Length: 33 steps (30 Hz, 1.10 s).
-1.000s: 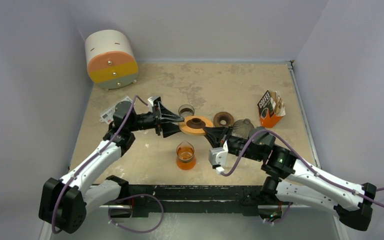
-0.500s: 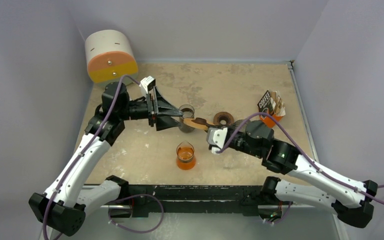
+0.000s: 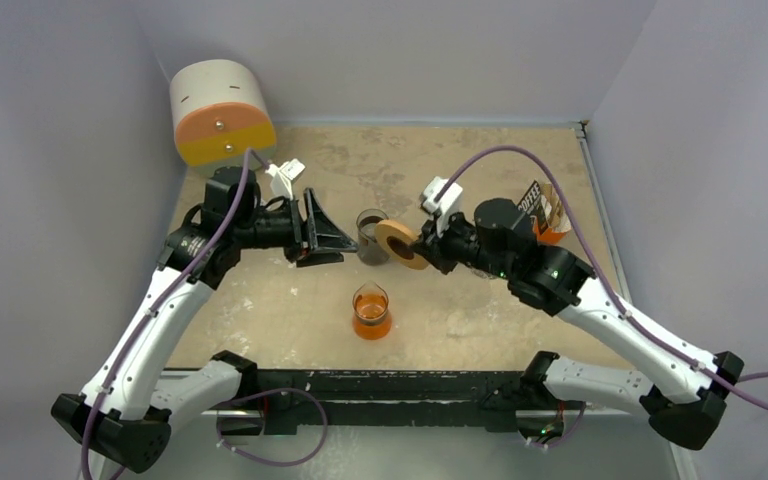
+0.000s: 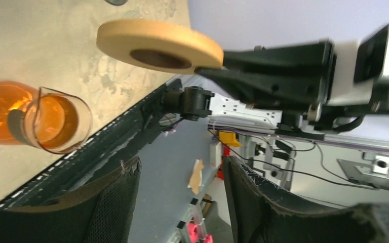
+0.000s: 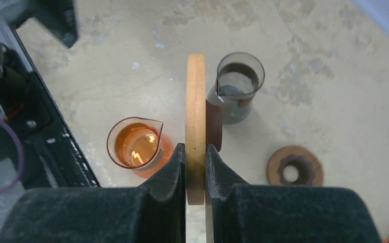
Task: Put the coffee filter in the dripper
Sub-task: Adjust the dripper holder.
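Mottled beige surface, walled in pale grey on three sides, carries everything. Right pincer (image 5: 195, 148) is pinching a tan ring (image 5: 195, 91) by its rim, edge-on, in the air over the middle of the surface. A brown cup sits in the ring's hole, so I take this for the dripper. Left pincer (image 4: 180, 164) is spread and empty, facing the ring from close by without touching it.

Just beside the ring, down on the surface, stands a dark beaker (image 5: 235, 91). An orange beaker (image 3: 371, 312) stands closer to the near edge, and a brown ring (image 5: 295, 172) lies flat nearby. No coffee filter is in the dripper and I cannot find a loose one. I judge the filters sit in the carton (image 3: 533, 203) near the right edge, partly hidden behind the right arm.

Risks, as I judge them:
- The ring is gripped only at its rim, so it could pivot or slip and land on the dark beaker, spilling it
- The two pincers are close, so a careless approach could knock them together and jar the ring loose
- The right arm crowds the carton and could tip it

Writing: white letters on the carton's black panel seem to spell COFFEE. A drum (image 3: 218, 115) at the far left corner bears none that I can read
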### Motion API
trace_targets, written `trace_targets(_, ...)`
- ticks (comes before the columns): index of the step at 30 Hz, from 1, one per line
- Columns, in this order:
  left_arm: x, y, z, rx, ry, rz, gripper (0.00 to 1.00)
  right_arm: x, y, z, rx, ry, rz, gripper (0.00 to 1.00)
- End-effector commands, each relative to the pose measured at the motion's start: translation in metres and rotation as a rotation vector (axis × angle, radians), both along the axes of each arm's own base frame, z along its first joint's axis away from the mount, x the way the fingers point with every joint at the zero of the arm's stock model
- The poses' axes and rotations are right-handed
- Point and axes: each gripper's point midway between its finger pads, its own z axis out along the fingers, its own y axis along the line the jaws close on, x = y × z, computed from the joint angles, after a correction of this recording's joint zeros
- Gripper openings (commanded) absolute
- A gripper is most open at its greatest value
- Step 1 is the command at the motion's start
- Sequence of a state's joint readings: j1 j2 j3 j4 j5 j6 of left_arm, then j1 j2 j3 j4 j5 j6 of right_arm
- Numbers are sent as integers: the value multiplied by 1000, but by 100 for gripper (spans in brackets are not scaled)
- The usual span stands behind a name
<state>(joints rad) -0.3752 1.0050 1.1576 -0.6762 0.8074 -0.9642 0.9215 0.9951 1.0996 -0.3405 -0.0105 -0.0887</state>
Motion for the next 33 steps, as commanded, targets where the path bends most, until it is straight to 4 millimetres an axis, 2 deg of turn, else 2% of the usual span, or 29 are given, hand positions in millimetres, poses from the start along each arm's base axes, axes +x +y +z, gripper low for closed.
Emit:
trace_targets(1, -1, 9, -6, 74, -132, -2, 58, 4, -2, 24, 225, 269, -89, 0)
trace_targets(5, -3, 7, -15, 58, -141, -35, 60, 3, 1, 24, 342, 423, -85, 0)
trace_targets(8, -5, 7, -24, 61, -143, -41, 70, 1, 3, 26, 439, 527, -61, 0)
trace_targets(10, -5, 9, -31, 80, -147, -35, 72, -1, 3, 25, 501, 592, -53, 0)
trace_targets(20, -8, 16, -54, 131, -145, -30, 71, -8, 7, 8, 739, 885, 39, 0)
trace_targets(29, -17, 8, -71, 29, -53, -25, 66, -8, 10, 3, 879, 950, 113, 0)
trace_targets(33, -17, 2, -67, -79, -27, -3, 62, -8, 12, 4, 923, 959, 146, 0)
